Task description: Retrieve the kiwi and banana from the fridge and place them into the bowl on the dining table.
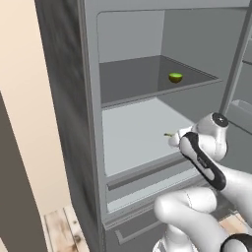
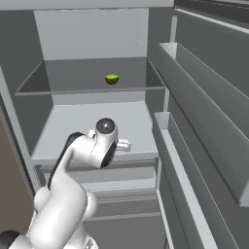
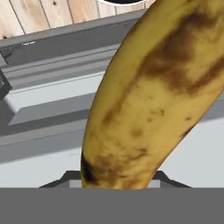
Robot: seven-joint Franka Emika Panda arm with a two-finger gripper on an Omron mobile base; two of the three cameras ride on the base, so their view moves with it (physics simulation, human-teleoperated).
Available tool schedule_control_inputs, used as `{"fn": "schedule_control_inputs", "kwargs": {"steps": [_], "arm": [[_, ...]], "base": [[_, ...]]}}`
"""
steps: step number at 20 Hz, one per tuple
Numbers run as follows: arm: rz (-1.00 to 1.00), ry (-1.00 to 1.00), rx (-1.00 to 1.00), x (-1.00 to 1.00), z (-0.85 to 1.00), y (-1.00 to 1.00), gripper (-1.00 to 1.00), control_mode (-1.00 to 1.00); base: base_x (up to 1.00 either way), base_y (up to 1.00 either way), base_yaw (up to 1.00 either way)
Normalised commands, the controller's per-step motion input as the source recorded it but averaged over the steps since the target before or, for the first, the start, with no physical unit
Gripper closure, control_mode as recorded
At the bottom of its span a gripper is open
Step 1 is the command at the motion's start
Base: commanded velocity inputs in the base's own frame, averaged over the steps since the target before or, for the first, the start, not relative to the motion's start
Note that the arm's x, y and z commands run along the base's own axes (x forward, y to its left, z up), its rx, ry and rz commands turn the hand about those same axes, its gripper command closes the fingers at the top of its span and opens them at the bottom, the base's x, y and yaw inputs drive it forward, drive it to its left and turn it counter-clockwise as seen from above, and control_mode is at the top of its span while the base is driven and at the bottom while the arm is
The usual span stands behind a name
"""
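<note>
The fridge stands open, its pale shelves bare apart from the fruit. The kiwi sits on the upper shelf, toward the back, at about 11 o'clock from the arm's wrist in the left base view; in the right base view it lies at 12 o'clock above the wrist. The arm reaches in over the lower shelf, just above the drawer front.

In the hand view the banana rises from 6 o'clock between the fingertips up to 1 o'clock, yellow with brown blotches and a dark lower end. The gripper is closed partway on it, holding the banana. Behind it lie the shelf edge, the drawer front and wooden floor at 11 o'clock.
</note>
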Motion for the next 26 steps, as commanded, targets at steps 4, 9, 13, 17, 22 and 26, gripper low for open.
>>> {"fn": "schedule_control_inputs", "kwargs": {"steps": [4, 9, 13, 17, 22, 26], "arm": [[0.03, 0.22, -0.25, -1.0, 0.64, 0.06, 1.0, -1.0], [0.01, 0.14, -0.27, -1.0, 0.63, 0.01, 1.0, -1.0], [0.02, 0.04, -0.18, -0.96, 0.46, 0.0, 1.0, -1.0], [0.08, 0.02, -0.08, -0.49, 0.11, 0.0, 1.0, -1.0], [0.08, 0.01, -0.01, -0.09, 0.0, 0.0, 1.0, -1.0], [0.05, 0.02, 0.0, -0.08, 0.0, 0.0, 1.0, 1.0]], "base": [[0.0, 0.0, 0.0], [0.0, 0.0, 0.0], [0.0, 0.0, 0.0], [0.0, 0.0, 0.0], [0.0, 0.0, 0.0], [-0.07, 0.0, 0.01]]}}
